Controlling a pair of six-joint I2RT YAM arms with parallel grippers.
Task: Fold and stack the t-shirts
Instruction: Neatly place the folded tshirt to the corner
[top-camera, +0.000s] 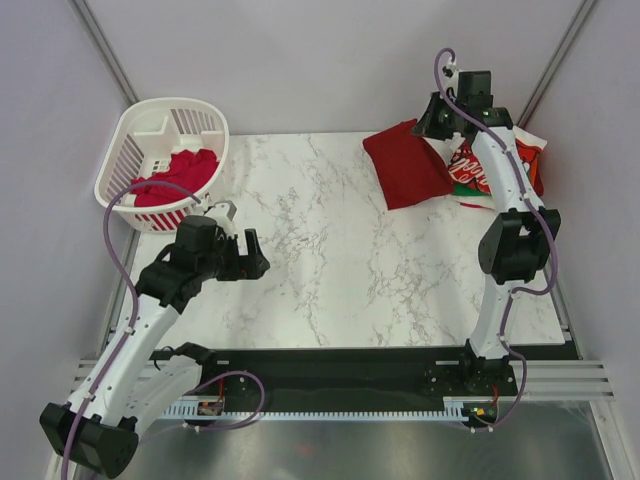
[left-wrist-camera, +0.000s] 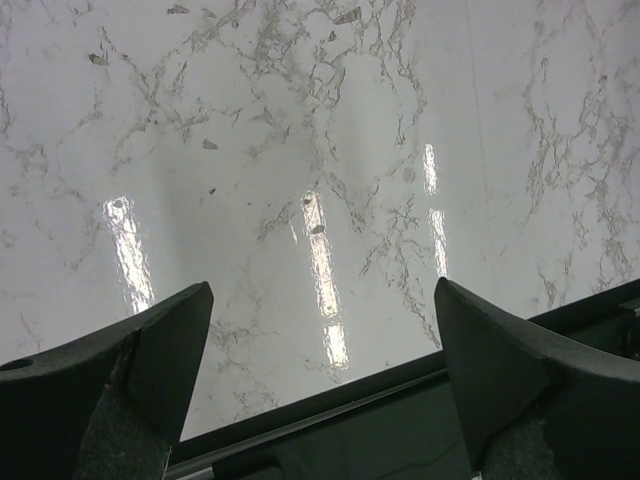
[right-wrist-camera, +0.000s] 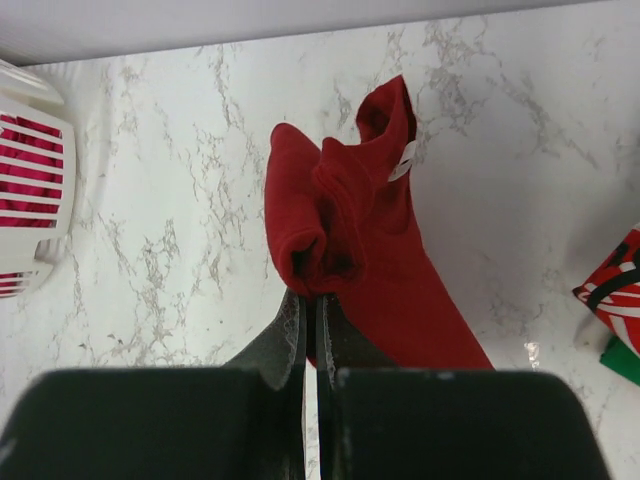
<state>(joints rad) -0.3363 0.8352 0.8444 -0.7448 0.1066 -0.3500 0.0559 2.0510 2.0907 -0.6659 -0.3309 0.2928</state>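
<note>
One dark red t-shirt (right-wrist-camera: 390, 270) sits pinched in right gripper (right-wrist-camera: 312, 305)

1 white slotted plastic basket (top-camera: 170, 128) at far-L corner of white marble-look table (top-camera: 320, 250)

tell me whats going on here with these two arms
The right gripper is shut on a bunched edge of a dark red t-shirt at the far right of the table, next to a red-and-white printed shirt lying there. The left gripper hangs open over bare marble, holding nothing, near the white basket, which has another red shirt in it.
</note>
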